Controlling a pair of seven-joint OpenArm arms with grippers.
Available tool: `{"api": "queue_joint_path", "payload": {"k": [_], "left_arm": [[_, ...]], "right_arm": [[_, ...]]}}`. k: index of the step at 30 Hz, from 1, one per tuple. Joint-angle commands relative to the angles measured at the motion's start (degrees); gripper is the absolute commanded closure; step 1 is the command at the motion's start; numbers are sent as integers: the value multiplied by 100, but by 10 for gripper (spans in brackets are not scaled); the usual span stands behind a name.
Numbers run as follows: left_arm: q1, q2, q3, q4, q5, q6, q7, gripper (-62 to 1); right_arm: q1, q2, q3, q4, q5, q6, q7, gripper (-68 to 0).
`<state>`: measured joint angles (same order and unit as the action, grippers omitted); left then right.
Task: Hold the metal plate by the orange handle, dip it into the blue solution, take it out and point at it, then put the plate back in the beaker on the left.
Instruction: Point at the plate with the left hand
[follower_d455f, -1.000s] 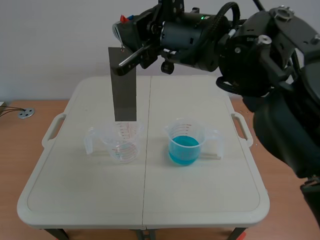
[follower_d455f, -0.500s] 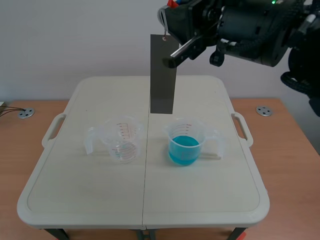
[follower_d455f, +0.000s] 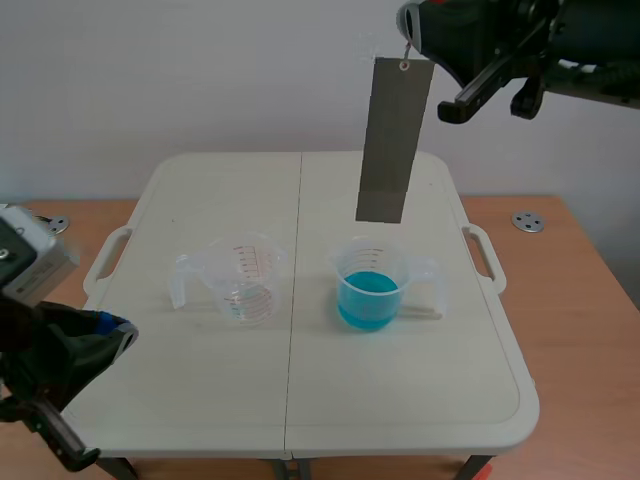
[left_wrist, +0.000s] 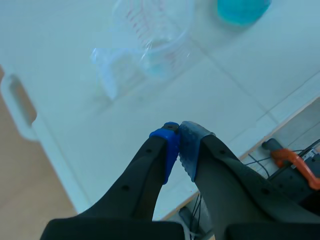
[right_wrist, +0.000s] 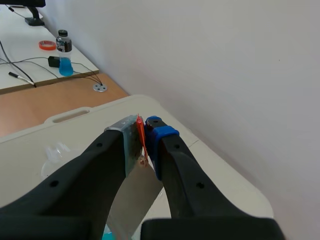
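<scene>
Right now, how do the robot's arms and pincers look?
The left arm and right arm are black. The left pincer and right pincer each have two thick black fingers, one tipped with a blue pad, the other with a grey pad. A light grey box sits on the left arm.

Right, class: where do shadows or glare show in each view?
Scene view: even light, the plate dull grey without glare, only faint shadow by the blue beaker. Left wrist view: pale glints on the clear beaker. Right wrist view: the plate catches light and looks paler, against a bright plain wall.
</scene>
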<state>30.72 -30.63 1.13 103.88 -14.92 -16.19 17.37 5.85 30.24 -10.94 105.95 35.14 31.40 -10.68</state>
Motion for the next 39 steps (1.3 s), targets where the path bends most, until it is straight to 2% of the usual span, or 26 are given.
{"api": "queue_joint_path", "payload": {"k": [1, 5, 12, 15, 20, 32, 39], "left_arm": [[-195, -2, 221, 81, 37, -4, -76, -23], [-811, 2, 846, 70, 107, 0, -52, -23], [-1777, 63, 1670, 63, 107, 2, 74, -23], [-2114, 175, 1851, -37, 109, 17, 118, -23], [-2686, 505, 2153, -501, 240, 15, 310, -23], [-3825, 1377, 2603, -2035, 647, 13, 212, -23], [-4172, 1572, 2796, -2455, 739, 13, 26, -23]], "right_arm": [[83, 52, 55, -74, 48, 17, 144, -13], [85, 70, 52, -284, 50, 168, 278, -13], [101, 72, 46, -457, 48, 175, 339, -13], [101, 72, 39, -457, 50, 302, 380, -13], [127, 72, 37, -457, 48, 299, 402, -13], [212, 68, 37, -457, 50, 297, 398, -13], [212, 68, 37, -457, 50, 297, 398, -13]]}}
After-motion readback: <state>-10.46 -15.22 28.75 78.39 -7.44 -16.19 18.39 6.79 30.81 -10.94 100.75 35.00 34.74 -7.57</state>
